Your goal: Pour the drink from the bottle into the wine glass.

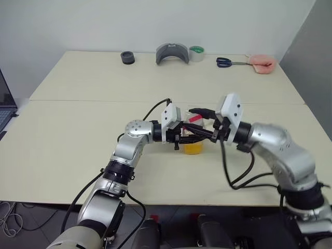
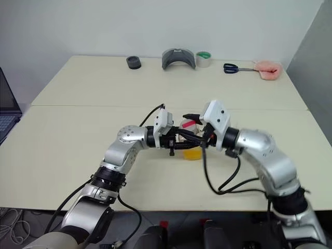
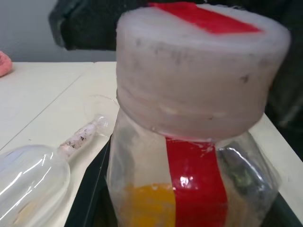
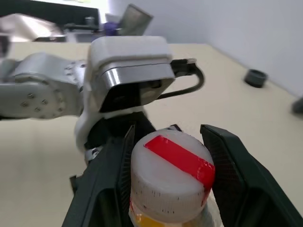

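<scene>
Plastic bottle (image 4: 170, 184) mid-table (image 1: 78, 150), edges far; right gripper (image 4: 171, 177) jaws flank cap.

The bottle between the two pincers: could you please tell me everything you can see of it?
The bottle is small, clear plastic, upright above the table, with a wide white cap crossed by a red stripe that continues down its side. Orange-yellow drink fills its bottom part. The left pincer is shut on its body; the right pincer straddles the still-fitted cap, one finger on either side.
</scene>
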Motion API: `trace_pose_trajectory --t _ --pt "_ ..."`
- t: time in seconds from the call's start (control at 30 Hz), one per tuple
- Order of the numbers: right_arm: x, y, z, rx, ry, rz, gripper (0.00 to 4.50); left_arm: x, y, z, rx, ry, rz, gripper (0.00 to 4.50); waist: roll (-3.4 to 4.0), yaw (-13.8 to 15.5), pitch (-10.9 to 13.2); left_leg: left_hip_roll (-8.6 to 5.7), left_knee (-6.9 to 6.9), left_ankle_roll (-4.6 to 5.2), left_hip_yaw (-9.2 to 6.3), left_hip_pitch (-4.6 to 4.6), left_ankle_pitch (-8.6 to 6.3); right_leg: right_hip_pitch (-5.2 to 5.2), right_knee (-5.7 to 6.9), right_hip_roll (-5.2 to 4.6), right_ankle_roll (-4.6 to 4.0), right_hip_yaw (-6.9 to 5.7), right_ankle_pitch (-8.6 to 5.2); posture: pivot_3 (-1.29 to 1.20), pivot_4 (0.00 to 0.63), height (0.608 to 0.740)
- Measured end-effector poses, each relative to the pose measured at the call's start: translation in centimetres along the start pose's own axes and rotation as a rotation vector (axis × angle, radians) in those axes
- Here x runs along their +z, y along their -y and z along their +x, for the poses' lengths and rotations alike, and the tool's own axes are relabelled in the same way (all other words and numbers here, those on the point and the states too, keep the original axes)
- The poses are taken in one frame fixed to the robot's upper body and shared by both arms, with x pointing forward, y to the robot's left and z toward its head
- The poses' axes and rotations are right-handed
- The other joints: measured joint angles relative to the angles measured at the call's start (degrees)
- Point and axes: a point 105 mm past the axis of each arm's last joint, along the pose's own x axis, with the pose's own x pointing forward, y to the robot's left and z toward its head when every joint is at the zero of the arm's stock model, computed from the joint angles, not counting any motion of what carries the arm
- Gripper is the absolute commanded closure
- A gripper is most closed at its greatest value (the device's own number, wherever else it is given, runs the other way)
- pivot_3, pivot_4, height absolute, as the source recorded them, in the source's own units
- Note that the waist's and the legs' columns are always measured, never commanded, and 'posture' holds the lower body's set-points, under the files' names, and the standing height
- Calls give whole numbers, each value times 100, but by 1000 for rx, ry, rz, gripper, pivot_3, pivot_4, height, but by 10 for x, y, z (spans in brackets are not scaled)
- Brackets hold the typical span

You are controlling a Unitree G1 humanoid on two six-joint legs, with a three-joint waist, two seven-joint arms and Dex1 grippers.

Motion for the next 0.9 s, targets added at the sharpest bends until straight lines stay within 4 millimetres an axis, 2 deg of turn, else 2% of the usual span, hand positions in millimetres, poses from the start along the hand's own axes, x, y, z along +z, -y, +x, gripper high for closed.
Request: trace_pose_trajectory --t 0.2,0.23,0.37,0.47,0.57,0.67,0.9 --pt "0 2 -4 92 4 8 2625 1 3 2 -16 -7 11 2775 0 9 1 -2 3 0 1 -3 0 0 0 -7 0 3 0 0 150 740" --pt "1 3 -4 84 15 12 1888 2 3 3 -15 -6 17 2776 0 9 1 -2 3 0 0 -3 0 -1 1 -7 0 3 0 0 150 740" --pt "-2 8 -16 -55 29 17 663 4 -3 -4 24 -4 27 2789 0 20 1 -2 2 -1 -1 -5 0 -2 1 -9 0 3 0 0 150 740" --pt "-1 6 -25 -157 18 13 657 6 -6 -9 46 7 29 2790 0 22 1 -4 2 -1 1 -6 0 -3 0 -10 1 6 0 0 150 740" --pt "4 -13 -33 -263 15 27 657 5 -5 -9 45 13 34 2790 0 33 1 -2 1 -2 -5 -8 0 -3 0 -9 0 4 0 0 150 740" --pt "6 -28 -24 -365 40 58 657 5 -3 -7 43 21 31 2791 1 4 1 -1 3 -2 2 -3 1 -3 5 -7 2 10 0 0 150 740" --pt "8 -29 -4 -516 82 139 657 4 -2 -4 35 29 27 2791 2 4 1 -2 2 -2 2 -2 1 -3 2 -4 2 10 0 0 150 740"
